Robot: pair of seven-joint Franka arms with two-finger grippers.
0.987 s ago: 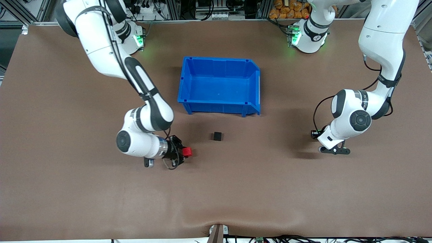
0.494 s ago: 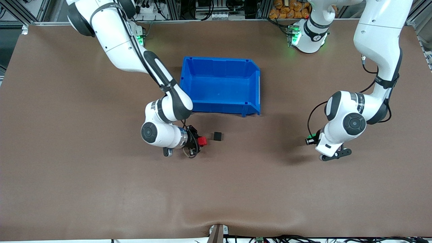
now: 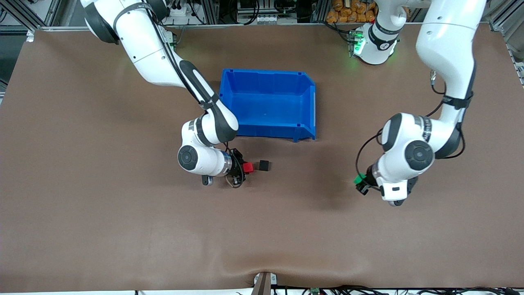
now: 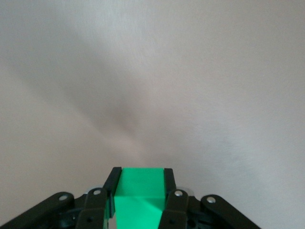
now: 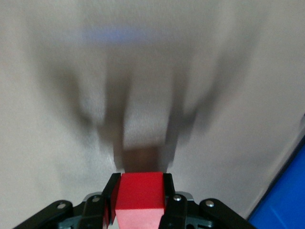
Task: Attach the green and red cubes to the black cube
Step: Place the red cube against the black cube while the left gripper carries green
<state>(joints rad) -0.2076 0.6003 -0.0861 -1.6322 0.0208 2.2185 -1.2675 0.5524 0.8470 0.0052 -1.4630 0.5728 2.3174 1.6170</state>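
Note:
The black cube (image 3: 264,165) sits on the brown table, nearer to the front camera than the blue bin. My right gripper (image 3: 245,168) is shut on the red cube (image 3: 248,167) and holds it just beside the black cube, a small gap apart, on the side toward the right arm's end. The red cube fills the jaws in the right wrist view (image 5: 139,191), with only shadow on the table just ahead. My left gripper (image 3: 361,182) is shut on the green cube (image 3: 359,179) above the table toward the left arm's end. The green cube also shows in the left wrist view (image 4: 139,188).
An open blue bin (image 3: 268,104) stands mid-table, farther from the front camera than the black cube; its corner shows in the right wrist view (image 5: 286,198). Bare brown table (image 3: 262,229) lies between the two grippers and toward the front camera.
My right gripper carried the red cube a short way up to the black cube. My left gripper turned and shifted toward the middle, bringing the green cube into sight.

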